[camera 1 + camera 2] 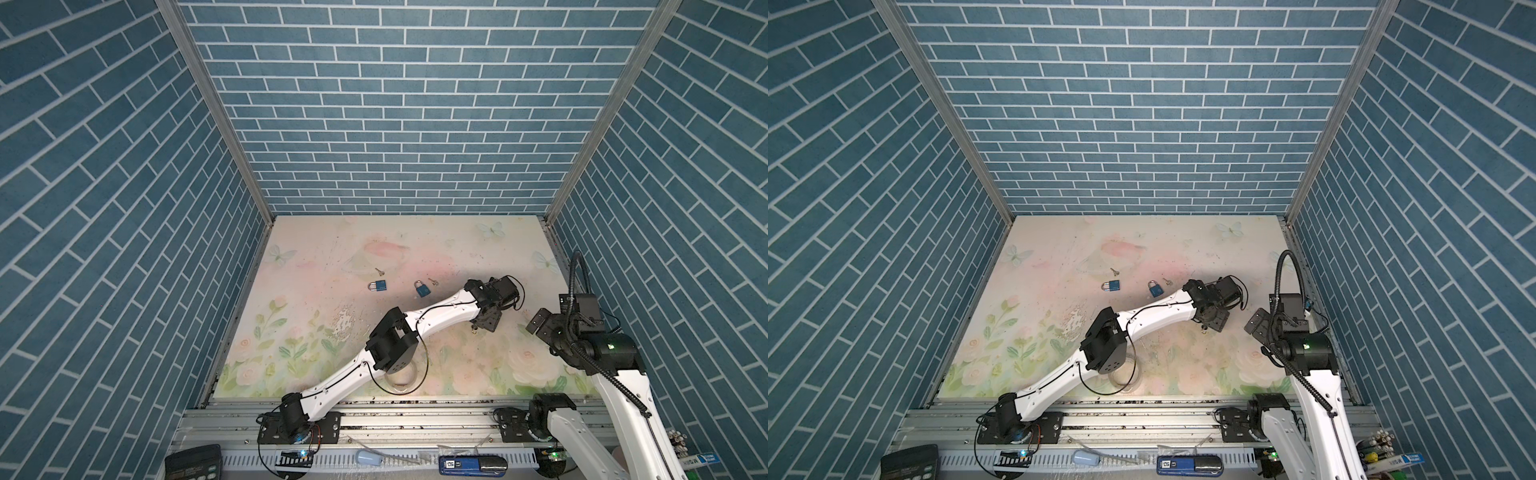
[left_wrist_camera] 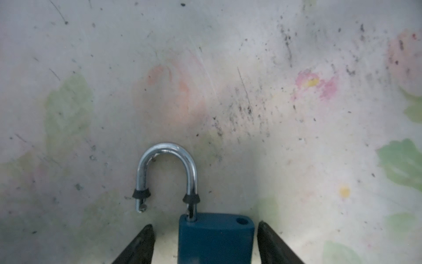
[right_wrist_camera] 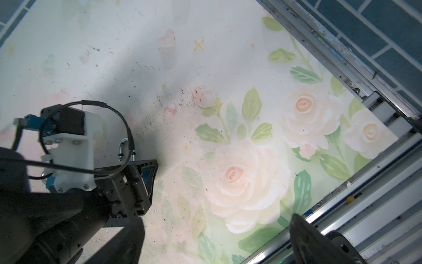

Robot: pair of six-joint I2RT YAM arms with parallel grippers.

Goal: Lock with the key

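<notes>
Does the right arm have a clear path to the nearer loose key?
Probably not directly: the left arm's wrist sits between the right hand and that key; it would need to go around.

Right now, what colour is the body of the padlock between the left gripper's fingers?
Dark blue: the padlock body shows best in the left wrist view.

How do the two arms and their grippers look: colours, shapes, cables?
Both arms have white tapered links and black joint blocks. A thin black cable runs along the left arm; a ribbed black hose loops over the right arm. The gripper fingers are black, pointed.
</notes>
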